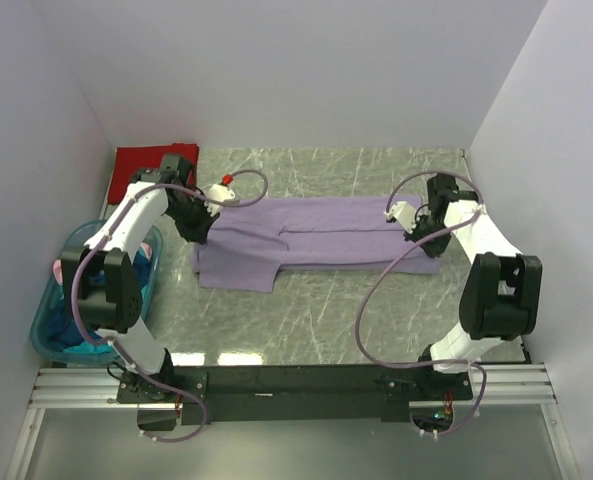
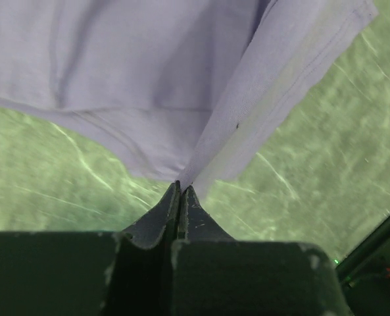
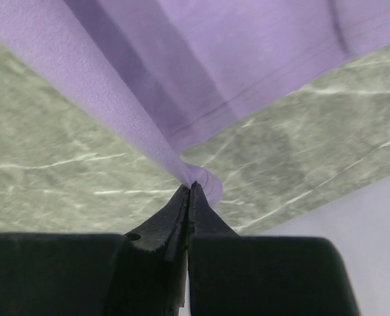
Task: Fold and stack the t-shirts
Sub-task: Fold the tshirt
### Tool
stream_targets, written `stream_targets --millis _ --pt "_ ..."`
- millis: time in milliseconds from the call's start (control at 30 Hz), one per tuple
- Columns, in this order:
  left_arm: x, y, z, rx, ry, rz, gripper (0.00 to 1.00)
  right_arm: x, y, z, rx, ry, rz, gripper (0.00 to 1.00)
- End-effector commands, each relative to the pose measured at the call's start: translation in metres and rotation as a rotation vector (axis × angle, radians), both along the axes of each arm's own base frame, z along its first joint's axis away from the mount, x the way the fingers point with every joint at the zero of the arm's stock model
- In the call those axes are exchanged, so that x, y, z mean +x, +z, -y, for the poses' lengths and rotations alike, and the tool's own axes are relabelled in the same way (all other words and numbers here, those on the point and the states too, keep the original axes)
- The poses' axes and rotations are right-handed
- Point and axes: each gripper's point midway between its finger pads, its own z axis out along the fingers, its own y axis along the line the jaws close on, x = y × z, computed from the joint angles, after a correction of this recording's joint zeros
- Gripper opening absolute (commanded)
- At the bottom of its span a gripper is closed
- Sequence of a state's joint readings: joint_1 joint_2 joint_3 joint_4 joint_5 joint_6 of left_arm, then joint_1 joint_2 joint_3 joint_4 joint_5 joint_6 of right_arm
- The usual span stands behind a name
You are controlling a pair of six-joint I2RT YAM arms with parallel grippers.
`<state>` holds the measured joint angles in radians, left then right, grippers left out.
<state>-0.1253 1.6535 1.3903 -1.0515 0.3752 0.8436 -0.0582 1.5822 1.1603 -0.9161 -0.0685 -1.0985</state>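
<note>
Fingers (image 2: 152,224) of the left arm were pressed tight together on a pinch of the light purple t-shirt (image 2: 148,66), and the cloth ran up and away from their tips in a taut ridge. The right fingers (image 3: 162,220) were also closed, gripping a small gathered nub of the same shirt's edge, with a fold of cloth stretching away from them. Seen from above, the left fingers held the shirt at its left end and the right fingers held it at its right end. The shirt lay between them as a long band across the green marbled desk (image 1: 316,310), with a flap of cloth sticking out from its near-left part. Beyond the shirt's far-left corner, a red t-shirt (image 1: 141,160) lay flat by the back wall. Left of the shirt, a translucent teal tub (image 1: 38,330) sat at the desk's edge with pink and dark blue cloth inside.
</note>
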Motion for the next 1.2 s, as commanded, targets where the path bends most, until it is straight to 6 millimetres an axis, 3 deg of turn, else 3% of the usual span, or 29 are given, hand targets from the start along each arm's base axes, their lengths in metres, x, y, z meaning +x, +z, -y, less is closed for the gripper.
stream_targets --millis 0,367,700,1167 --pt "0.026 0.013 0.005 -0.046 0.016 0.046 0.01 0.017 0.011 0.008 -0.02 0.005 0.014 0.0" --pt "0.064 -0.008 0.004 -0.049 0.048 0.027 0.01 0.055 -0.01 0.015 -0.04 -0.002 -0.028 0.0" --pt "0.078 -0.025 0.002 -0.046 0.064 0.008 0.01 0.082 -0.022 0.018 -0.049 -0.009 -0.029 0.0" --pt "0.091 -0.044 0.001 -0.036 0.094 0.001 0.01 0.101 -0.027 0.02 -0.065 -0.01 -0.02 0.01"
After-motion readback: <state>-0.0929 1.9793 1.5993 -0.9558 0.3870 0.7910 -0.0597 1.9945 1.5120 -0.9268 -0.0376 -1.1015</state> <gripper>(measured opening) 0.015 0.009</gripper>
